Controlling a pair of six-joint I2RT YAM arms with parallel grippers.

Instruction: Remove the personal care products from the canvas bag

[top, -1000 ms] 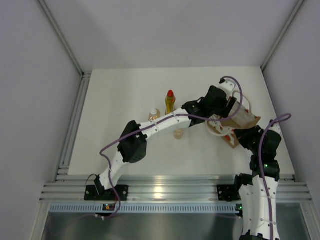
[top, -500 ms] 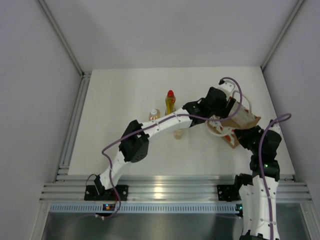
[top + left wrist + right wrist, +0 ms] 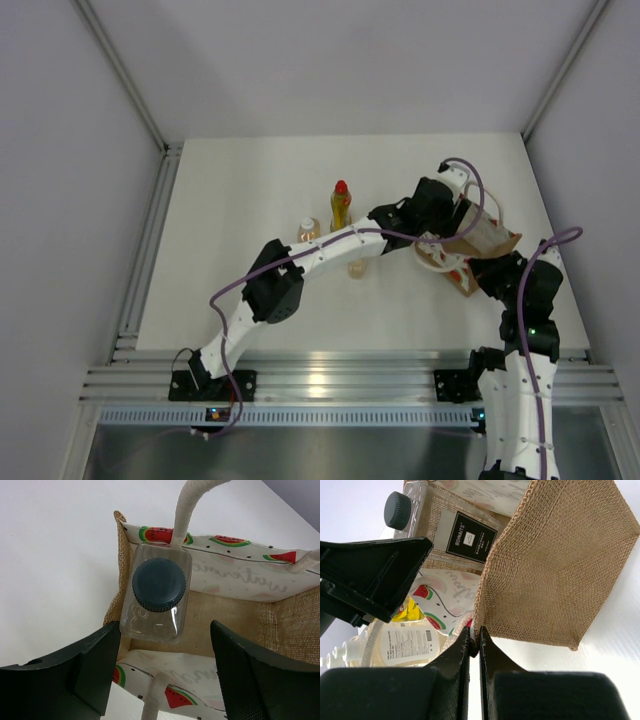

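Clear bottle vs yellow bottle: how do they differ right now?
The clear bottle has a dark grey cap; the yellow bottle has a red one. The clear bottle sits inside the canvas bag; the yellow bottle stands on the table. Both are capped.

Left arm (image 3: 310, 255) reached across to the right, left gripper (image 3: 166, 630) spread wide, pointing more sideways than down. Right arm (image 3: 525, 300) stood bent, right gripper (image 3: 474, 642) pinched onto the canvas bag (image 3: 555, 570) rim.
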